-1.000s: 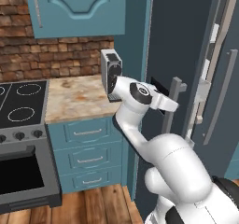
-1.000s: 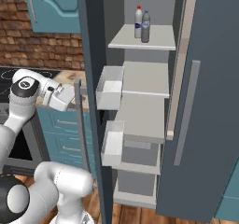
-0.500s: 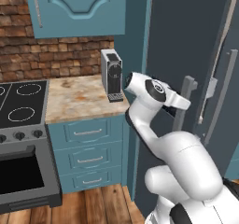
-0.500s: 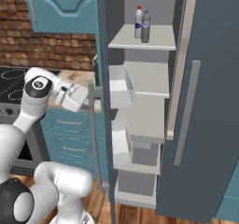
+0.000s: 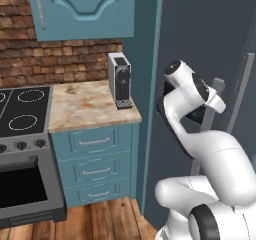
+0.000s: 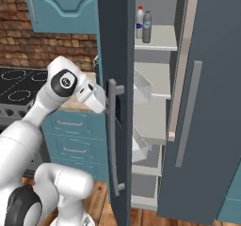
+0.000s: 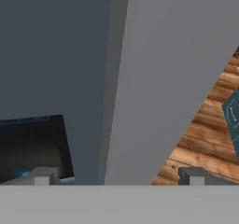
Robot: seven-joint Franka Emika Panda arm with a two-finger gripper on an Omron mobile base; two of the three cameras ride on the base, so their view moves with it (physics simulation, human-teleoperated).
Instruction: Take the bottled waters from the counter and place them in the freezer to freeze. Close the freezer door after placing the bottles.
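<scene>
A simulated kitchen stood around a white robot arm. On the left was a marbled counter [image 5: 87, 104] over teal drawers [image 5: 95, 166], with a black stove [image 5: 22, 109] at its far left and a small grey coffee machine [image 5: 120, 81] at its right end against a brick wall [image 5: 55, 61]. A teal cupboard [image 5: 82, 9] hung above.

To the right rose the tall dark freezer [image 6: 212, 79]. Its door [image 6: 115, 55] stood partly open, edge-on in the right base view, with a long grey bar handle [image 6: 112, 135] running down its outer face. White bins [image 6: 141, 86] lined the inner face of the door.

Both bottles [image 6: 143, 25] stood upright on an upper shelf [image 6: 157, 39] inside the freezer, side by side and nearly touching: the whitish one with the red cap on the left, the grey-blue one on the right.

The gripper [image 6: 101, 100] was at the outer face of the door, just beside the upper part of the handle. In the hand view its two fingertips [image 7: 42, 176] were spread wide, with the pale handle rising between them and a small dark display [image 7: 35, 146] on the door at the left. The fingers clasped nothing. A wooden floor [image 7: 205, 143] showed beyond the handle.
</scene>
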